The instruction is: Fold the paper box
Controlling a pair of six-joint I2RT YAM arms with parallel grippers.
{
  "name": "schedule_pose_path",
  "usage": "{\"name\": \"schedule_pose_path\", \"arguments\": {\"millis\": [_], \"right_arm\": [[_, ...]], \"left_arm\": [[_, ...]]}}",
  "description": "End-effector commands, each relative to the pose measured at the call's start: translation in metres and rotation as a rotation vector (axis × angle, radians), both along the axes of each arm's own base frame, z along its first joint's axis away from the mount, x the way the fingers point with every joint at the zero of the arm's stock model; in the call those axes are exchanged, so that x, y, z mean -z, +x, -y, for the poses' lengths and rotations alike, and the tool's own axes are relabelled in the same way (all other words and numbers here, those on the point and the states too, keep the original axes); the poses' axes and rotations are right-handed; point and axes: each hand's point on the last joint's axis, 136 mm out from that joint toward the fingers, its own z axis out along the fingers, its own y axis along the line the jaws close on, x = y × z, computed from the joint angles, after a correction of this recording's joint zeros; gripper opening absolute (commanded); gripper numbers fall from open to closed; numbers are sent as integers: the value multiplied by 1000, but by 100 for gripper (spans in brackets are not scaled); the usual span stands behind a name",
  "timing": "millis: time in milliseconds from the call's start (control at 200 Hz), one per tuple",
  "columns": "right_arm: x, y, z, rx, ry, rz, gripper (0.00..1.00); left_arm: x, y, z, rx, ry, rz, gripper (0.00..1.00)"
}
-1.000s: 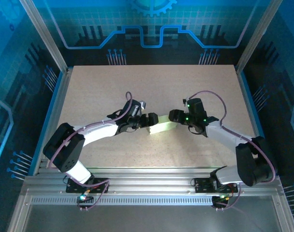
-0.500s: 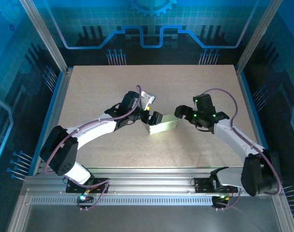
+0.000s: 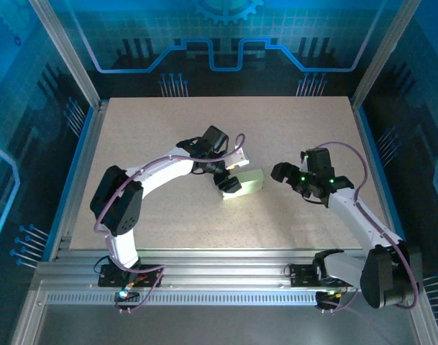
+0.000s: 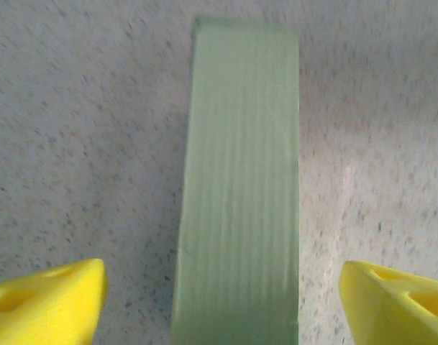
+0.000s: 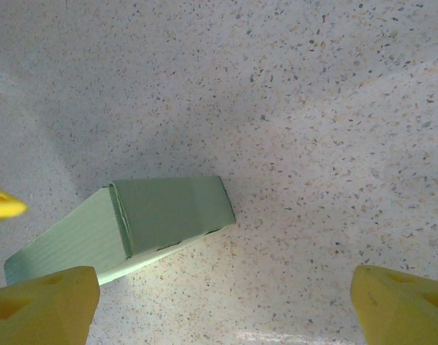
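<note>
Paper box lies closed at the middle of the table and looks finished. Left gripper hovers there, jaws spread astride it, touching nothing. Right gripper gapes empty, right of centre. Best lift both straight up, clear of the tucked end flap.

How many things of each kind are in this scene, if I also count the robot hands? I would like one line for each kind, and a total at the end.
Paper box, pale green, folded shut: 1
Robot hands, both open: 2 (left hand, right hand)
Total: 3
</note>
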Motion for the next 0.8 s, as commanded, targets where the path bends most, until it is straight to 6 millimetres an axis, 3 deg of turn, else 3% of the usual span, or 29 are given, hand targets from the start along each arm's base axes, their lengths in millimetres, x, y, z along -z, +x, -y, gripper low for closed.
{"name": "schedule_pose_path", "arguments": {"millis": [0, 425, 795], "right_arm": [[4, -6, 4, 6, 10, -24, 91], [13, -5, 8, 11, -2, -43, 90], [16, -6, 10, 14, -7, -44, 90]], "left_arm": [[9, -17, -9, 69, 70, -54, 78], [10, -20, -8, 77, 81, -50, 42], [-11, -3, -14, 32, 71, 116, 37]]}}
